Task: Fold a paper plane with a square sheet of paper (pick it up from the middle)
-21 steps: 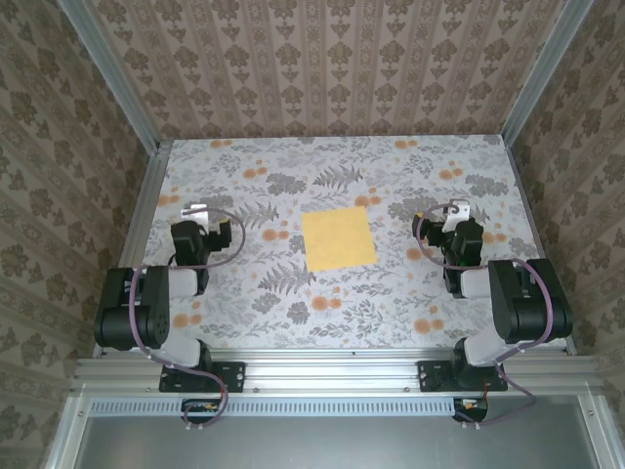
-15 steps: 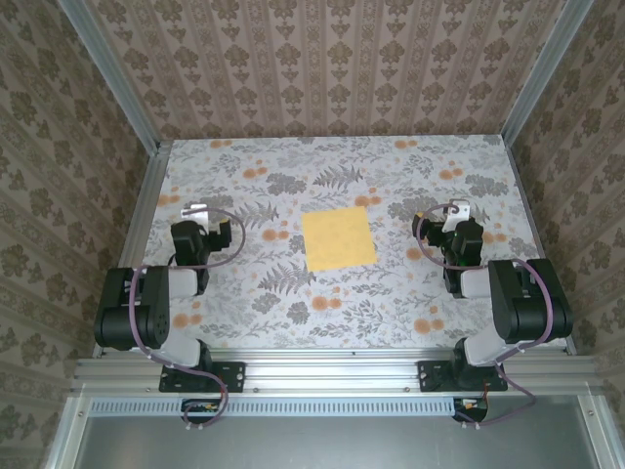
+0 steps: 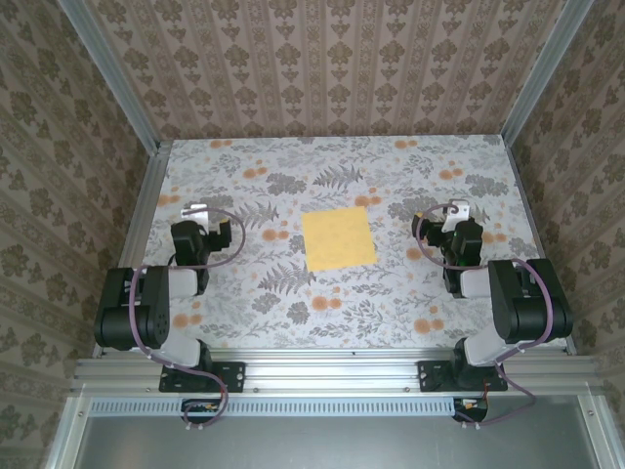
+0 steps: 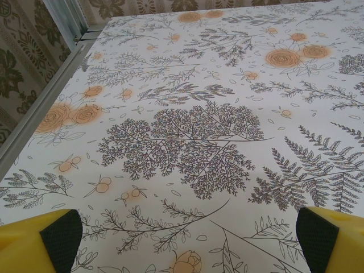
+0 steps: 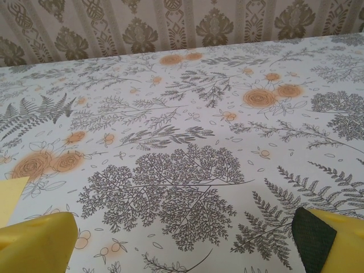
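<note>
Lying flat between the two arms, the square sheet of paper [image 3: 339, 238] is showing a plain, smooth, bright-yellow face with straight edges and four sharp corners, sitting slightly rotated near the middle of the tabletop [image 3: 342, 313]. In the right wrist view, one pale yellow corner of it is poking in at the left edge. Beneath it, the tabletop is wearing a white covering printed with fine dark line drawings of feathery fern fronds, lacy leaf clusters and thin sprigs, with soft-edged round orange flowers scattered among them.

The left end effector [image 4: 190, 239] is hanging wide open above the print, its glossy, rounded yellow fingers standing far apart, each bearing a dark, rough-textured pad [image 4: 61, 242], and it is holding nothing. The right end effector [image 5: 185, 242] is also spreading its smooth yellow fingers wide, holding nothing, with a coarse dark pad [image 5: 313, 239] showing on one of them. Both are staying apart from the sheet, one on either side of it. Behind the tabletop, a beige patterned wallcovering [image 3: 342, 68] is displaying vertical stripes and brown leafy motifs.
</note>
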Available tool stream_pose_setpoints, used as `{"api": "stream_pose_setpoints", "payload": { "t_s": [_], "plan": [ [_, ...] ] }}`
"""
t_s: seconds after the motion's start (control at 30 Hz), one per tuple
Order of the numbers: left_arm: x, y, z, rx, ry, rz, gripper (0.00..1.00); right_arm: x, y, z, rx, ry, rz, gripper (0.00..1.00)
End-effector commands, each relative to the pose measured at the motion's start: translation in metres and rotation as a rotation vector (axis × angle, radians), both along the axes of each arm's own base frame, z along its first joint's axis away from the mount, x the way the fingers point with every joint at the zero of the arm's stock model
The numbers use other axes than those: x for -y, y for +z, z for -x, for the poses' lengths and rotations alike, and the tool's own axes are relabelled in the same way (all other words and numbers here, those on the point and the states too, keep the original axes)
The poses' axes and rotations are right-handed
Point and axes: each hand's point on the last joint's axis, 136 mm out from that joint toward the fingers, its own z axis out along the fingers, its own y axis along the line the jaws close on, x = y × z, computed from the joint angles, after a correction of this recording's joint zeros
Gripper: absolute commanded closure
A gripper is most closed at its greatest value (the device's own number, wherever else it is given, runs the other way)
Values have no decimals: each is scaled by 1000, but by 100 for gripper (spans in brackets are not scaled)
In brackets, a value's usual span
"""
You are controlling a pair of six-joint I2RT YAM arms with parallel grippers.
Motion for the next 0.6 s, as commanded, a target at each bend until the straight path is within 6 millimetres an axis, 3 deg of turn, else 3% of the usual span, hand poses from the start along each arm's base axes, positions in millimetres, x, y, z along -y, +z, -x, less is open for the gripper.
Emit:
{"api": "stream_pose_setpoints", "payload": {
  "t_s": [0.0,0.23,0.37,0.47,0.57],
  "plan": [
    [2,6,-5,19,-15,-10,0,-2,3,-4,3,0,19,0],
    [-14,30,-1,-38,92,-4,0,8,26,4,-1,-70,26,0],
    [-14,53,7,-52,126,84,0,15,62,13,-44,-150,-69,0],
    [-1,69,15,-49,103,199,0,13,77,22,-133,-199,-209,0],
    [18,81,24,-66,59,267,0,-6,87,23,-220,-153,-313,0]
  ]
}}
